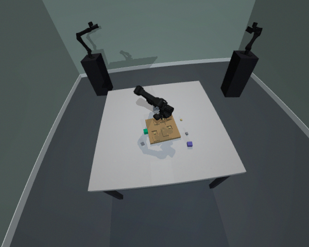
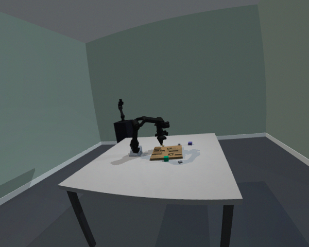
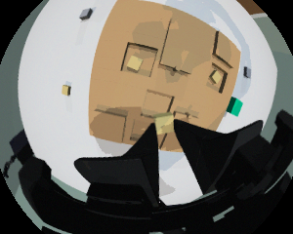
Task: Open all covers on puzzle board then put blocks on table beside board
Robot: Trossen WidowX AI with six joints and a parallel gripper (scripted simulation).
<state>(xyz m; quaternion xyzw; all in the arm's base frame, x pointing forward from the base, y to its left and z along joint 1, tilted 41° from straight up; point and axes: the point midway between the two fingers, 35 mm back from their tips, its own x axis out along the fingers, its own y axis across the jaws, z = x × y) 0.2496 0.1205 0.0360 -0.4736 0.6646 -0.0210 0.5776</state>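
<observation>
The tan puzzle board (image 1: 175, 137) (image 2: 156, 157) (image 3: 114, 39) lies in the middle of the white table (image 1: 127, 164). My gripper (image 1: 161, 117) (image 2: 161, 143) (image 3: 164, 125) is shut on a small tan block (image 3: 164, 123) and holds it a little above the board's edge nearest the arm base. Two uncovered wells each hold a yellow block, one (image 1: 170, 126) (image 3: 133, 62) and the other (image 1: 154, 131) (image 3: 216, 77). The covers' exact positions are hard to tell.
On the table beside the board lie a green block (image 1: 145, 130) (image 2: 166, 158) (image 3: 235, 105), a purple block (image 1: 189, 144) (image 2: 189, 143), two small grey blocks (image 1: 186, 133) (image 1: 142, 143) and a small tan block (image 1: 181, 120) (image 3: 67, 89). Two black pedestals (image 1: 96, 73) (image 1: 238, 73) stand behind the table.
</observation>
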